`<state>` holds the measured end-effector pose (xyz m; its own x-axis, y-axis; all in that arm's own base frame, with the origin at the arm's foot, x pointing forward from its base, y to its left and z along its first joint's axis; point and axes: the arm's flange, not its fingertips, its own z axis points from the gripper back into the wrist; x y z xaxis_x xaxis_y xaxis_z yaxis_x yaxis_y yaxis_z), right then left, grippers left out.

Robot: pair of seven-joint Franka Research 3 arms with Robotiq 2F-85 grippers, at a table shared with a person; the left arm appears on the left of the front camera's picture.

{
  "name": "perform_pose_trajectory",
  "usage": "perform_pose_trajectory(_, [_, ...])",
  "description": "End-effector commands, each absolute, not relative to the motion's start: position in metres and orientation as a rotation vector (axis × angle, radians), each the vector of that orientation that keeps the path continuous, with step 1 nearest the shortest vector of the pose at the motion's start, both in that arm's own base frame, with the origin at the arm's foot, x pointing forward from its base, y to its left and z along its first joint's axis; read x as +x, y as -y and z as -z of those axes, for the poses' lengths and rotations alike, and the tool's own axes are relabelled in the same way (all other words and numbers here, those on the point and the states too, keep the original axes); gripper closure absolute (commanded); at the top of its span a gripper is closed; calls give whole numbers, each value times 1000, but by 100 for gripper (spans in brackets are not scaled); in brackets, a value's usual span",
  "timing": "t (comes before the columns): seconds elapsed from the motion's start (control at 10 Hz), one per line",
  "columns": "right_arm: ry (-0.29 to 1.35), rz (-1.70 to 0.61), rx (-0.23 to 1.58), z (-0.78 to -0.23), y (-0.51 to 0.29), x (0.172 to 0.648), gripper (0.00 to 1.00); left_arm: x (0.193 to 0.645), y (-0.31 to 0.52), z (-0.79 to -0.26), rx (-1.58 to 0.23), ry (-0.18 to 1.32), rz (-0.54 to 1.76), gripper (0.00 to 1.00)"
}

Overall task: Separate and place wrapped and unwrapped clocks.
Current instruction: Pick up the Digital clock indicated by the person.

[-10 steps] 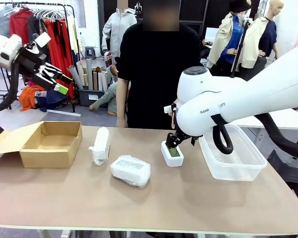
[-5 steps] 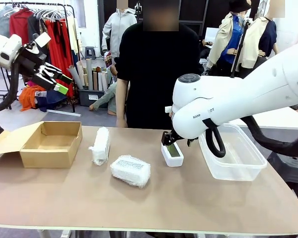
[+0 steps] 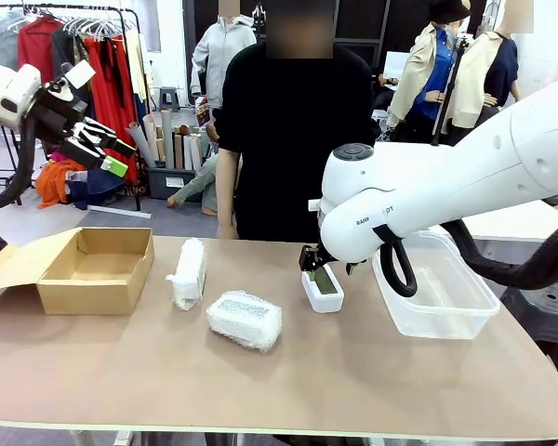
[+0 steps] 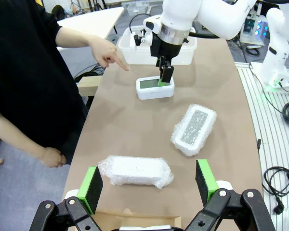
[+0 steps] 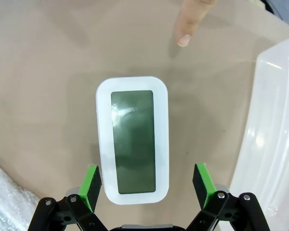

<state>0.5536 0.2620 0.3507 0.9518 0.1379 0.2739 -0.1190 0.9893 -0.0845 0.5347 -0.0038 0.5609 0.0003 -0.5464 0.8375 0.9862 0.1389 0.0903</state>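
The unwrapped clock (image 3: 324, 290), white with a grey-green screen, lies face up on the table (image 3: 353, 381) left of the clear bin. My right gripper (image 3: 317, 268) hangs open just over it. In the right wrist view the clock (image 5: 132, 139) lies lengthwise between the green pads (image 5: 91, 185), and my right gripper (image 5: 147, 185) is open around its near end. Two bubble-wrapped clocks lie to the left: one on its edge (image 3: 189, 272), one flat (image 3: 245, 319). My left gripper (image 3: 100, 147) is raised at far left, open and holding nothing. From the left wrist view it (image 4: 148, 185) looks down on a wrapped clock (image 4: 135, 171).
An open cardboard box (image 3: 98, 269) stands at the table's left end. A clear plastic bin (image 3: 437, 288) stands at the right. The person stands at the far side, and their hand (image 4: 108, 53) points a finger (image 5: 188, 24) at the table near the bare clock.
My right arm has shifted a little to the left, bringing its gripper more squarely over the bare clock. The left arm and the wrapped clocks have not moved.
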Motion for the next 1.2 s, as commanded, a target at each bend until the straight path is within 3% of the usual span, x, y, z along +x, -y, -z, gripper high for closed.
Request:
perform_pose_trajectory(0.0, [279,-134,-74,-355,-261,549,0,534,4,-563,-640,888,1343,0])
perform_pose_trajectory(0.3, [279,-138,-10,-343,-266,559,0,534,4,-563,-640,888,1343,0])
perform_pose_trajectory(1.1, [256,-161,-54,-317,-280,566,0,534,4,-563,-640,888,1343,0])
